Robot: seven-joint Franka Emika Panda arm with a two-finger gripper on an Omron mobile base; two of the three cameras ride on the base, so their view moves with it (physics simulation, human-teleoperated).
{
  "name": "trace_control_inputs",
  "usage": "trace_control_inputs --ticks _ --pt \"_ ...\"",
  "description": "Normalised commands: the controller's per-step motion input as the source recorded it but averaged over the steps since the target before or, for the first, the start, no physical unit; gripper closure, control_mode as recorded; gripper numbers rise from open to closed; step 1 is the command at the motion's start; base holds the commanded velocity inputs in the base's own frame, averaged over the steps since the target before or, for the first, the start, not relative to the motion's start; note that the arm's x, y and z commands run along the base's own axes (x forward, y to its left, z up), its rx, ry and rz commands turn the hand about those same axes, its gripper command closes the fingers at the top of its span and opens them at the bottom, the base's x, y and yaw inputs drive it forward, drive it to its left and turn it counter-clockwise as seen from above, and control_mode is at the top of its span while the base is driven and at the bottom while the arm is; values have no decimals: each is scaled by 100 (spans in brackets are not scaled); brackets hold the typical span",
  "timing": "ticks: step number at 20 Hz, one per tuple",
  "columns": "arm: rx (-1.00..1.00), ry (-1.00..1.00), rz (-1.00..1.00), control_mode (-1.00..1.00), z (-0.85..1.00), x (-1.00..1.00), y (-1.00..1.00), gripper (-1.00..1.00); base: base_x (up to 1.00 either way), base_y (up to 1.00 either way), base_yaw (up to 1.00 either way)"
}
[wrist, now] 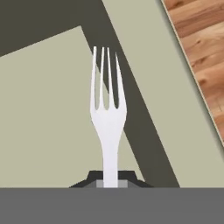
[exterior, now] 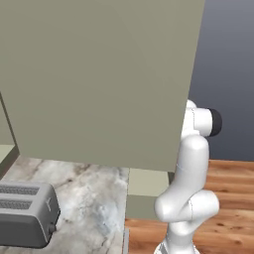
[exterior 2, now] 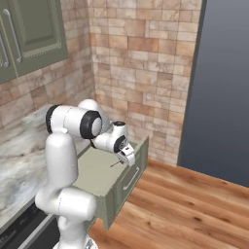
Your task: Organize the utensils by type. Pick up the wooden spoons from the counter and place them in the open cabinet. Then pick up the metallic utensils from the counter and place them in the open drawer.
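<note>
My gripper (exterior 2: 127, 158) hangs over the open drawer (exterior 2: 99, 176), tilted down, and is shut on a metallic utensil. That utensil is a thin white fork (wrist: 108, 117). Its handle is pinched between my gripper's (wrist: 110, 180) jaws and its tines point away over the drawer's pale olive floor (wrist: 43, 127). In the right base view the fork (exterior 2: 116, 164) is a fine line just above the drawer floor. The marbled counter (exterior 2: 19, 146) runs left of the drawer. The wooden spoons are out of view.
A large olive-green cabinet door (exterior: 99, 74) hangs close in front of the left base camera. A grey toaster (exterior: 27, 213) stands on the counter (exterior: 89, 198). Shut wall cupboards (exterior 2: 34, 34), a brick wall (exterior 2: 141, 63) and wooden floor (exterior 2: 185, 209) surround the drawer.
</note>
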Motion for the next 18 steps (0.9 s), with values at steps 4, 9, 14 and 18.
trace_control_inputs --ticks 4,9,14,18 --pt "-4 0 0 -100 -49 -14 -62 100 0 0 0" --pt "-2 2 0 -100 -49 -14 -63 100 0 0 0" --pt "0 3 0 -100 -46 -5 -45 100 0 0 0" --pt "0 0 0 -100 -40 -2 -42 100 0 0 0"
